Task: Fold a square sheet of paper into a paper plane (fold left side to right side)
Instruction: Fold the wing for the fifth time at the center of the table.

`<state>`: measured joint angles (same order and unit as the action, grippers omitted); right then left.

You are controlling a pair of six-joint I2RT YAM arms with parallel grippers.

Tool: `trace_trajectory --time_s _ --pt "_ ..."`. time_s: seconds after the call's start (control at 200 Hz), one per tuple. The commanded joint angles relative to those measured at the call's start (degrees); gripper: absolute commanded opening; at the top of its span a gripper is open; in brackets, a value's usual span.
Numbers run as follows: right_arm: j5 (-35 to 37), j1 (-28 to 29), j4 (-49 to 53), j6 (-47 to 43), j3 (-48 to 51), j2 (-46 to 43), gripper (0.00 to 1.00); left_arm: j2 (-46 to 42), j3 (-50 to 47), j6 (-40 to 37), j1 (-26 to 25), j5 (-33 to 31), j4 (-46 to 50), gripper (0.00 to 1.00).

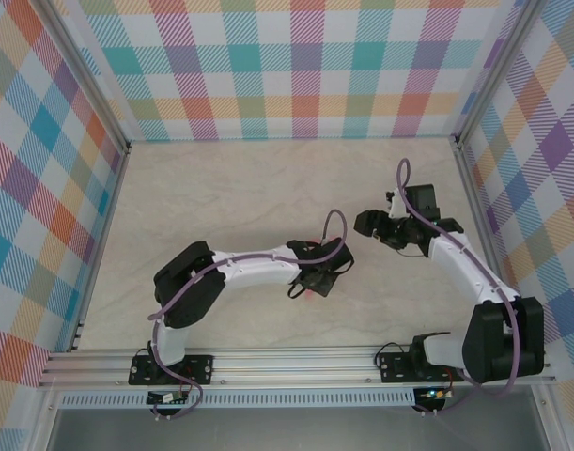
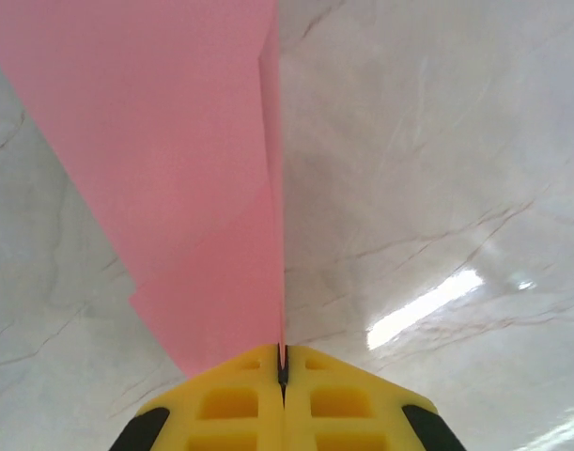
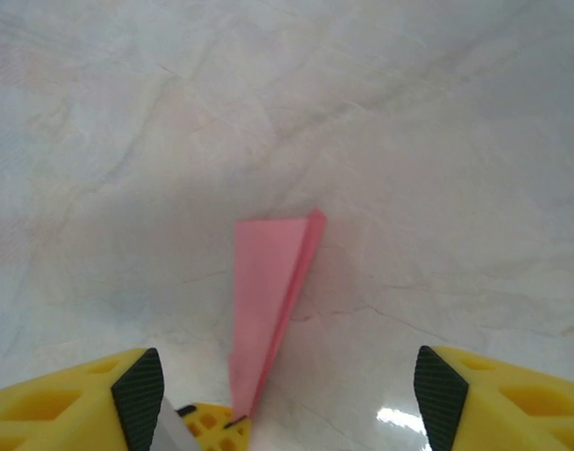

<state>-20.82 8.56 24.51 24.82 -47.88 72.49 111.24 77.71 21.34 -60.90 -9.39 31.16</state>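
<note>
The salmon-pink sheet is folded into a slim pointed paper plane with a centre crease. My left gripper is shut on its narrow end, the yellow fingers pressed together with the crease edge pinched between them. The plane lies nearly flat and reaches away over the table. From the right wrist view the paper plane extends from the left gripper's yellow fingers. My right gripper is open, its fingers wide apart on either side and clear of the paper. From above, a pink sliver shows under the left gripper; the right gripper sits up and to its right.
The pale marbled table stretches behind and left of both arms. Plaid walls with metal rails close the back and sides. A purple cable loops over each wrist.
</note>
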Motion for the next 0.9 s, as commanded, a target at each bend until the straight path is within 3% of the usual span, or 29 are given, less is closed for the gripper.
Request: trace_trajectory --time_s 0.0,0.205,0.37,0.895 --pt "0.78 -0.17 -0.57 -0.26 3.75 -0.84 0.76 -3.29 -3.08 3.23 2.52 9.12 -5.91 0.01" --pt "-8.63 0.64 -12.11 3.77 10.52 1.2 0.75 -6.15 -10.98 9.15 7.41 19.13 -19.42 0.0" --pt "-9.0 4.8 -17.06 5.89 11.06 5.58 0.71 -6.73 -16.13 14.35 10.2 25.52 -29.25 0.0" --pt "-9.7 11.52 -30.39 13.68 9.7 16.83 0.53 -7.7 -25.96 26.17 14.79 31.96 -47.92 0.0"
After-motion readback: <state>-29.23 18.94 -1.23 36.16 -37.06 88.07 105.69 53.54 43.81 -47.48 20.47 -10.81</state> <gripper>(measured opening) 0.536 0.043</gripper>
